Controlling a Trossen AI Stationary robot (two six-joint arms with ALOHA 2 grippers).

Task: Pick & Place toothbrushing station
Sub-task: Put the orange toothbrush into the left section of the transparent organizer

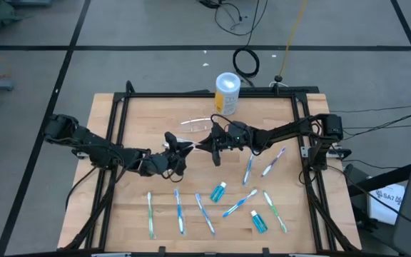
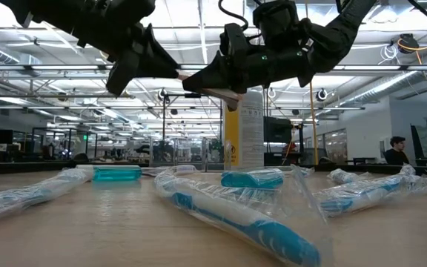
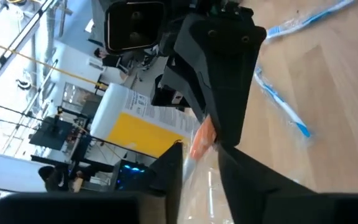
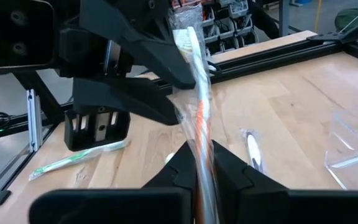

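A wrapped orange toothbrush (image 4: 197, 106) hangs in mid-air over the table's middle, between my two grippers. My right gripper (image 4: 199, 152) is shut on it. My left gripper (image 3: 201, 168) faces it from the table's left. It is open, with its fingers on either side of the brush's head end (image 4: 188, 40). In the high view my left gripper (image 1: 180, 148) and my right gripper (image 1: 209, 145) nearly meet. The see-through cup (image 1: 195, 126) lies on the wood just beyond them and also shows in the right wrist view (image 4: 353, 143). My right gripper pinches the wrapped toothbrush's handle (image 4: 201, 140) between its two fingers. The fingers are level and come from the table's right. The brush sticks out forward along them toward my left gripper, clear of the table. Whether my left gripper touches the wrapper (image 3: 197, 186), I cannot tell.
A yellow container with a white-blue lid (image 1: 227, 93) stands at the far edge. Several wrapped blue and green toothbrushes (image 1: 179, 210) and two teal tubes (image 1: 218, 191) lie on the near half. A black frame rail (image 1: 120, 121) borders the board.
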